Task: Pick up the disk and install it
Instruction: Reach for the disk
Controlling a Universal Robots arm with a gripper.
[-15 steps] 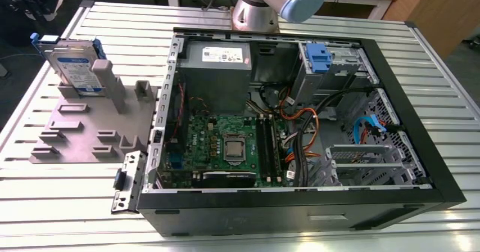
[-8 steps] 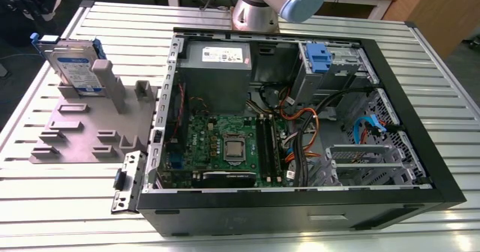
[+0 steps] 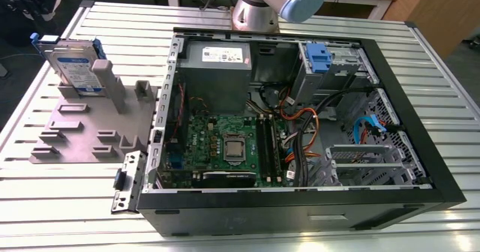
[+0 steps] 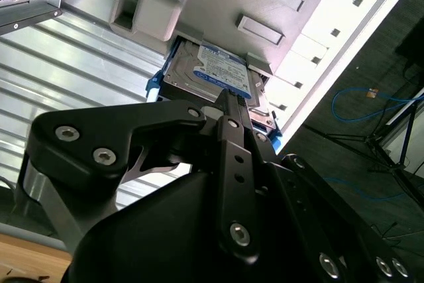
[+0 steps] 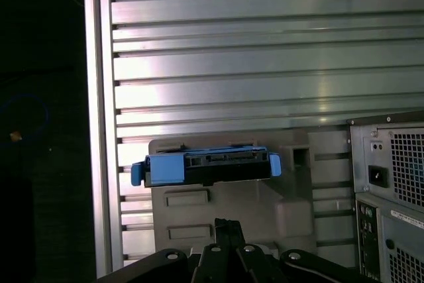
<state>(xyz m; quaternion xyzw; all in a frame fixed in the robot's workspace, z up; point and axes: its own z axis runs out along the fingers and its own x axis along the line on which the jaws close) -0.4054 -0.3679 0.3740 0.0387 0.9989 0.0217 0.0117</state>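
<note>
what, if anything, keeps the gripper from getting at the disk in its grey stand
Probably yes, nothing does. The disk stands on edge in the grey stand, its upper edge bare, and in the first wrist view the gripper faces that edge with nothing between.

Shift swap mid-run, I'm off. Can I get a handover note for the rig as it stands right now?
Gripper: no disk in it. It is clear of the disk and aimed toward it in both wrist views.
Disk: stands on edge in the grey holder on the slatted table, at the exterior view's left of the open computer case.
Done: nothing that shows; the disk is not yet gripped.
Left: pick-up and install, both.
</note>
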